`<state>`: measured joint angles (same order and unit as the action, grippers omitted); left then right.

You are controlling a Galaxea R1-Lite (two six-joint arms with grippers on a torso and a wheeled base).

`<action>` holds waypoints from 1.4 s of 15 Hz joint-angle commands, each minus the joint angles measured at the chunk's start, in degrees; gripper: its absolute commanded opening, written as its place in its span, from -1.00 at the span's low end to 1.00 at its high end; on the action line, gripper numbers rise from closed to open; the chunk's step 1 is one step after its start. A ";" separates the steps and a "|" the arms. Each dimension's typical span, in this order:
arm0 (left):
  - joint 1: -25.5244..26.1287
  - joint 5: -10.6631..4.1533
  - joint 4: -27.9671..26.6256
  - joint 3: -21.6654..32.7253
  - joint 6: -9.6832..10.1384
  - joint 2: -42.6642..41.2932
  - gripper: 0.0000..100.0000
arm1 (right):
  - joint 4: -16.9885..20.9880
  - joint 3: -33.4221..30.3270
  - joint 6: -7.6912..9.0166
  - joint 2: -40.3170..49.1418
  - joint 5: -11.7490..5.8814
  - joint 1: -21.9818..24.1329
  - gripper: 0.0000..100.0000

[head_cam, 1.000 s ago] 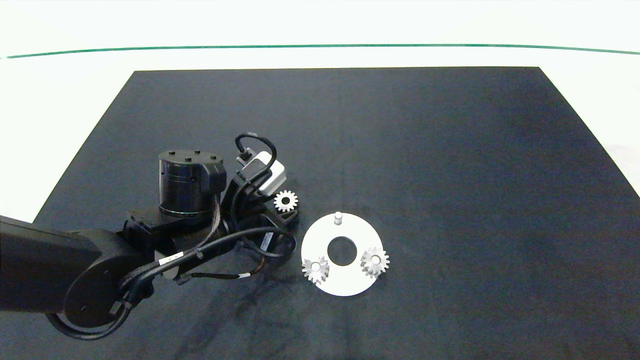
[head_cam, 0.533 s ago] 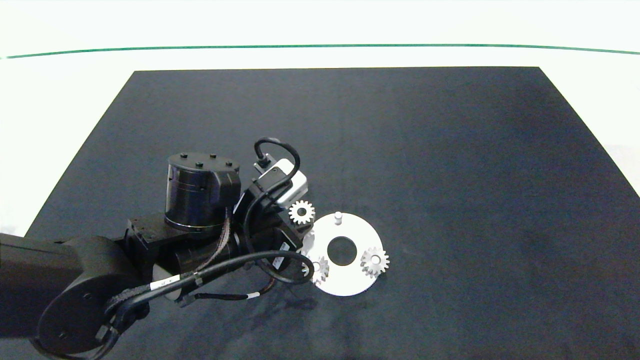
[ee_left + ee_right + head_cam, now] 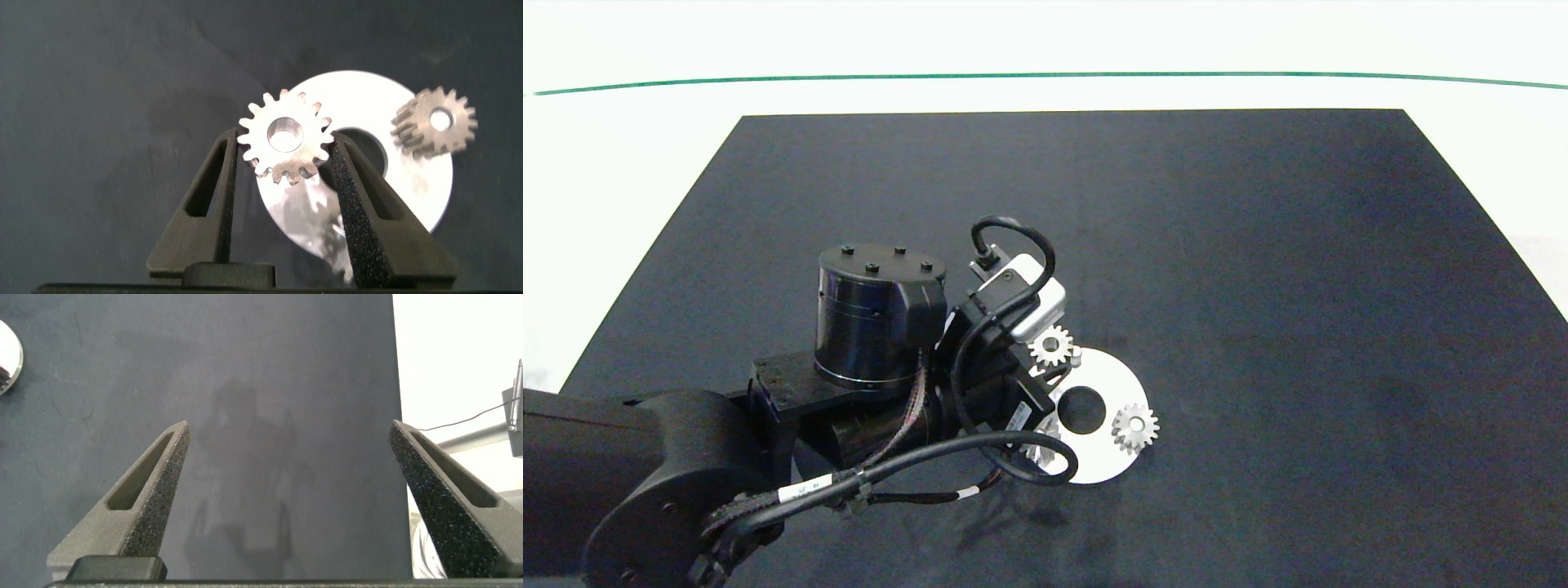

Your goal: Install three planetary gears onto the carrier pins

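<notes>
**A:** Which step is in hand?

**B:** The third and last gear, by my reading. The left gripper has its fingers clamped on a planetary gear, holding it flat by the toothed rim, up off the bench and over the white disc.

**A:** And the other two?

**B:** One seated gear sits on the disc's right side with its pin showing through the centre hole. A second gear lies at the disc's lower left, mostly hidden under the arm's cable, so I cannot confirm how it sits.

**A:** Where is the free pin?

**B:** The bare carrier pin stands at the disc's far edge, just beside the held gear in the head view. The gear is not over it yet, I judge.

**A:** So what does the next move call for?

**B:** A small shift to bring the gear's hole directly above that pin, keeping the gear level, then a straight descent and release. A tilted gear would likely catch on the pin top.

**A:** The right gripper?

**B:** Idle over bare bench, well away from the work, fingers spread wide apart with nothing between them.

**A:** Any writing or brand marks?

**B:** Small white tags on the arm's cable, too small to read. Nothing legible elsewhere.
</notes>
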<state>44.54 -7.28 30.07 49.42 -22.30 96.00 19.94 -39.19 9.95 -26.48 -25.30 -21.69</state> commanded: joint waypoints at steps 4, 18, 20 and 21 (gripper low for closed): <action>0.28 -0.02 2.09 2.17 0.68 4.37 -1.00 | 0.18 -0.09 0.07 0.02 -0.19 -0.11 1.00; 0.63 -0.02 3.59 4.19 1.55 8.15 -1.00 | 0.10 -0.09 0.07 -0.07 -0.10 -0.11 1.00; 0.54 -0.02 3.68 4.10 1.55 8.24 -1.00 | 0.10 -0.09 0.07 -0.07 -0.10 -0.11 1.00; 0.54 -0.02 3.68 4.10 1.55 8.24 -1.00 | 0.10 -0.09 0.07 0.02 -0.10 -0.11 1.00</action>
<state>45.12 -7.22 33.67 53.55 -20.64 104.05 19.92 -39.28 9.92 -26.43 -25.25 -21.77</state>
